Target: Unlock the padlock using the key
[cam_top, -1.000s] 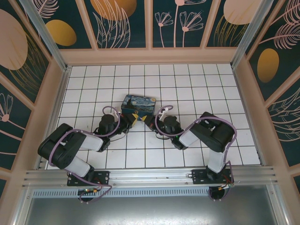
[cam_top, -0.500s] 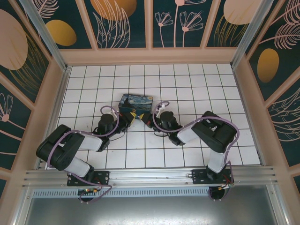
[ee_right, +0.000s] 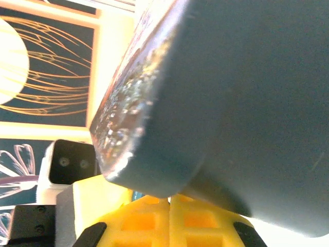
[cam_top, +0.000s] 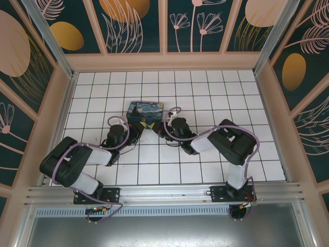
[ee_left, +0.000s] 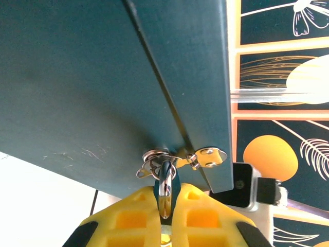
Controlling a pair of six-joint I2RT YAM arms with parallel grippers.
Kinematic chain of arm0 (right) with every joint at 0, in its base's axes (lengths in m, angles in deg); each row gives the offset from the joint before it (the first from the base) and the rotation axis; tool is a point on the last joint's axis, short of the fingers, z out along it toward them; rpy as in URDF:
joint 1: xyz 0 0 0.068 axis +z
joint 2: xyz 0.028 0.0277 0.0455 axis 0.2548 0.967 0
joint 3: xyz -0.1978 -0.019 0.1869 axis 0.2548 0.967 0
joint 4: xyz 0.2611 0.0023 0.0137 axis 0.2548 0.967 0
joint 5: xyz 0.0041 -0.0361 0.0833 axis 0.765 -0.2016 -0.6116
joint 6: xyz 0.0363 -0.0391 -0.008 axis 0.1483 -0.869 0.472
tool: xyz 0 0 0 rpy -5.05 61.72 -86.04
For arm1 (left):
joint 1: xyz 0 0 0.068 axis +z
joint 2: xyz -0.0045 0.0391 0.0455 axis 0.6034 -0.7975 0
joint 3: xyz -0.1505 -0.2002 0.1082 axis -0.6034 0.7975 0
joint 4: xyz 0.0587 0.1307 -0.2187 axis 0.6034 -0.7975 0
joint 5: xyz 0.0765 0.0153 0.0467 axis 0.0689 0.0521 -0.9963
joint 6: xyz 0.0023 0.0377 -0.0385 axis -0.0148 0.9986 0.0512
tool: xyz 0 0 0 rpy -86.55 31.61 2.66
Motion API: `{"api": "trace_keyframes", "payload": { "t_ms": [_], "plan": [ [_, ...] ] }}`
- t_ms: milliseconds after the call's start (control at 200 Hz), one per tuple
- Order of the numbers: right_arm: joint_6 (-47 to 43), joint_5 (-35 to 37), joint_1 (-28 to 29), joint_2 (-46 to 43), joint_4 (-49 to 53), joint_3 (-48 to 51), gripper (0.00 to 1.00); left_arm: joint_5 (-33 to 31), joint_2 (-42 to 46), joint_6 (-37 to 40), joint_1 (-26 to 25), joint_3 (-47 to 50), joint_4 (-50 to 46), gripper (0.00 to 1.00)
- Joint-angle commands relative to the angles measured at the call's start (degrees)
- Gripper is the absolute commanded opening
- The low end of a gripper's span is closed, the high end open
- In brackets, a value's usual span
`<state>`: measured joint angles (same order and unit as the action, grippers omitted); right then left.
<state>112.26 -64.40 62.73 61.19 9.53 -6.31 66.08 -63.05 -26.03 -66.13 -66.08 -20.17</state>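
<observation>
The padlock [ee_left: 167,186], a small bluish body with a silvery shackle, is pinched between the yellow fingers of my left gripper [ee_left: 168,199], which is shut on it. Its shackle runs through a metal hasp [ee_left: 208,156] on the front of the painted box [ee_left: 92,77]. My right gripper [ee_right: 170,200] is shut, its tips right under the box's rounded corner [ee_right: 154,170]. The key is hidden. From above, both grippers, left [cam_top: 140,127] and right [cam_top: 160,126], meet at the near side of the box [cam_top: 145,109].
The box rests on the white tiled floor [cam_top: 205,92], which has open tiles on all sides. Patterned walls [cam_top: 164,25] close in the back and both sides. The arm bases [cam_top: 226,193] are at the near rail.
The box has slid left and slightly away, and both grippers have moved with it. The right arm has swung left. Both grippers stay shut.
</observation>
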Motion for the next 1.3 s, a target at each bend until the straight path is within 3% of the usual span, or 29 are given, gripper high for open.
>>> {"api": "trace_keyframes", "payload": {
  "t_ms": [0, 105, 255, 430, 586, 671, 771, 931, 1151, 1296],
  "plan": [
    [-13.00, 1.98, 2.43, -5.14, 7.48, -6.98, 0.00, 13.69, 0.85, 1.89, -3.20, -0.93, 1.11, 0.00],
    [-15.93, 3.64, 2.84, -5.48, 10.16, -7.20, 0.00, 13.73, 0.93, 2.02, -3.22, -1.09, 1.12, 0.00],
    [-12.04, 1.69, 2.86, -4.11, 1.23, -5.02, 0.00, 13.77, 1.02, 2.05, -3.16, -1.28, 0.96, 0.00],
    [6.43, -6.23, 1.04, 1.62, -25.01, -2.07, 0.00, 13.72, 1.02, 1.94, -3.22, -1.28, 0.80, 0.00],
    [17.49, -9.08, 0.13, 4.85, -36.03, -3.13, 0.00, 13.60, 1.20, 2.11, -3.22, -1.24, 0.71, 0.00],
    [15.60, -11.14, 0.02, 3.51, -30.79, -4.74, 0.00, 13.68, 0.99, 2.15, -3.23, -1.28, 0.71, 0.00],
    [5.00, -10.64, 0.35, -1.33, -12.17, -7.52, 0.00, 13.81, 0.95, 2.16, -3.22, -1.29, 0.78, 0.00],
    [-14.52, -2.74, 1.60, -6.19, 13.12, -13.09, 0.00, 13.98, 1.28, 2.20, -3.24, -1.09, 0.68, 0.00],
    [-24.01, 0.91, 2.21, -7.27, 16.23, -13.76, 0.00, 14.06, 1.75, 2.51, -3.22, -0.68, 0.08, 0.00],
    [-19.09, -1.62, 2.01, -6.83, 8.33, -11.66, 0.00, 14.18, 1.90, 2.86, -3.24, -0.54, -0.13, 0.00]
  ]
}}
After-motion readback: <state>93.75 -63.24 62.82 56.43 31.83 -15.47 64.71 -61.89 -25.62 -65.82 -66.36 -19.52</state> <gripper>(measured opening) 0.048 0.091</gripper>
